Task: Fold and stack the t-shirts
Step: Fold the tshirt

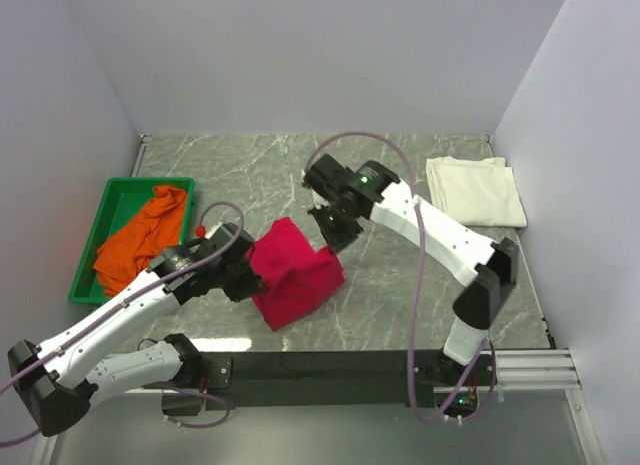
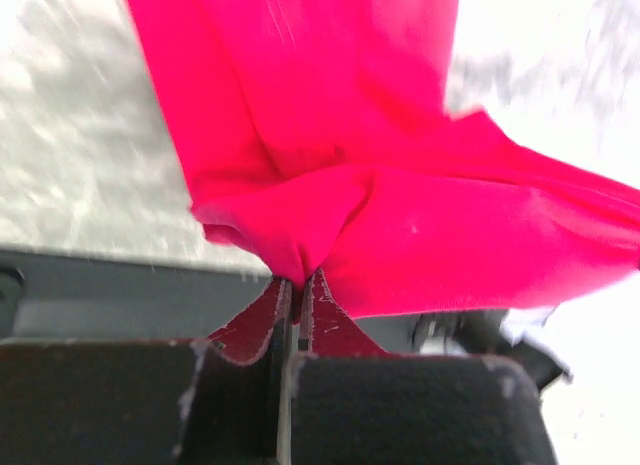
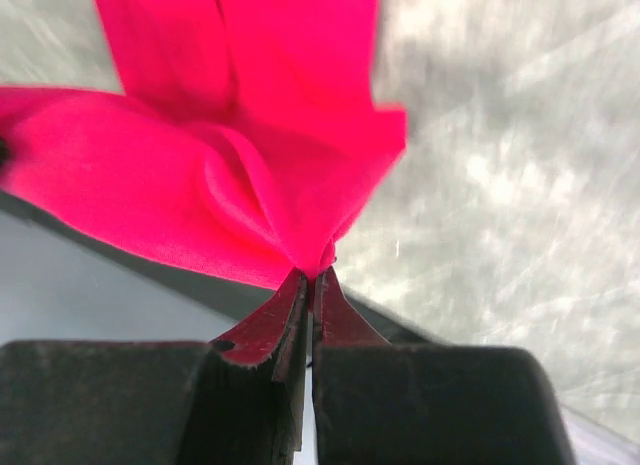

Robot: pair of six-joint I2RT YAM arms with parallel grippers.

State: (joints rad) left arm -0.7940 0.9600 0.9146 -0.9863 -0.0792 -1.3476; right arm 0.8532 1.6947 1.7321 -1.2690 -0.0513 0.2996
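Note:
The crimson t-shirt (image 1: 295, 275) hangs bunched between my two grippers over the middle of the table. My left gripper (image 1: 252, 277) is shut on its left edge; the left wrist view shows the cloth (image 2: 400, 185) pinched at the fingertips (image 2: 298, 283). My right gripper (image 1: 330, 240) is shut on its upper right corner; the right wrist view shows the cloth (image 3: 230, 165) pinched at the fingertips (image 3: 312, 277). The orange t-shirt (image 1: 145, 235) lies crumpled in the green bin. The cream-white t-shirt (image 1: 475, 190) lies folded at the far right.
The green plastic bin (image 1: 100, 225) stands at the left edge of the marble table (image 1: 400, 275). White walls close in the left, back and right. The black base rail (image 1: 330, 365) runs along the near edge.

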